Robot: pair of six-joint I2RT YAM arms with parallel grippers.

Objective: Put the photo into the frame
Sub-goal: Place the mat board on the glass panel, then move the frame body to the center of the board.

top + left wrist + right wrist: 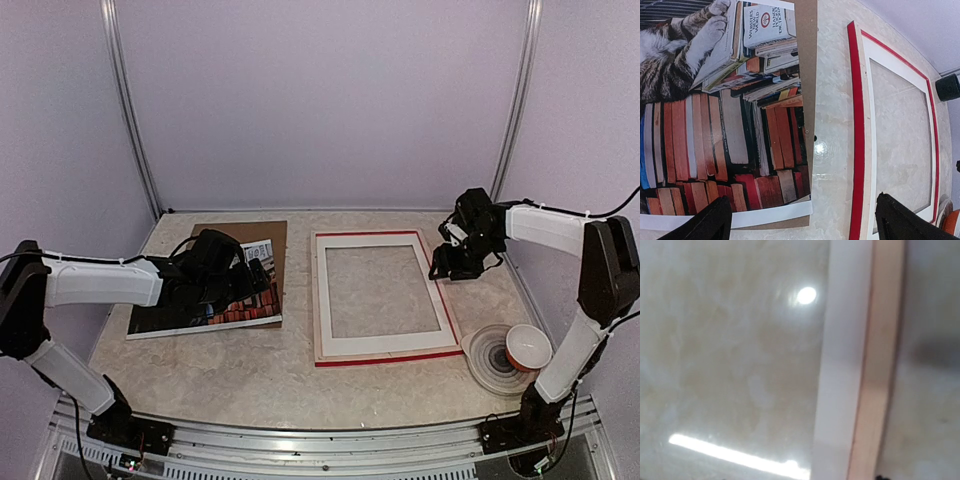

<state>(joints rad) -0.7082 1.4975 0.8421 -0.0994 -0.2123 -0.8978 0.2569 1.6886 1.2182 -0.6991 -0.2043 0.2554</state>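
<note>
The large paper print of a tabby cat on stacked books (725, 125) lies picture-up on a plain brown backing board (268, 232) at the left of the bench (250, 375). It is well apart from the red-edged rectangular wooden frame (390, 357), which lies at centre with a white cardboard mat (385, 342) seated in it. The left hand (804, 215) is poised over the print's right edge, fingers spread wide, apparently to straddle that edge for pick-up. The right hand (452, 265) sits just beside the frame's right rail, probably to steady it, and it is partly open.
</note>
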